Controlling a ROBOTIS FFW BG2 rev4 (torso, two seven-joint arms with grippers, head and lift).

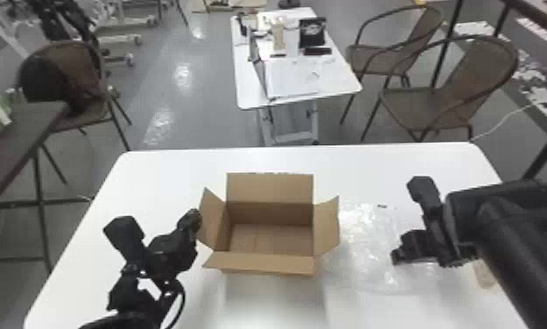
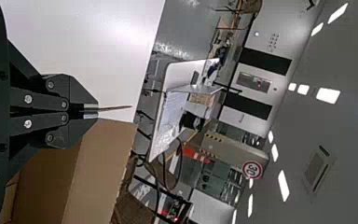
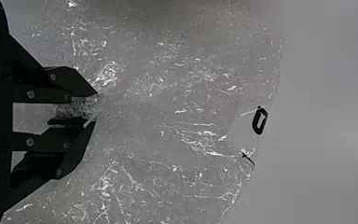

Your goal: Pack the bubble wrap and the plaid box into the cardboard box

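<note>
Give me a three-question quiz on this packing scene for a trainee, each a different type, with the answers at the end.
1. Multiple choice: In the head view, where is most of the bubble wrap?
a) Inside the cardboard box
b) On the table, right of the box
c) On the table, left of the box

2. True or false: The left gripper is pinching a flap of the box.

3. Fill in the blank: The top of the box is ____ (open/closed).

Key: 1 b; 2 true; 3 open.
</note>
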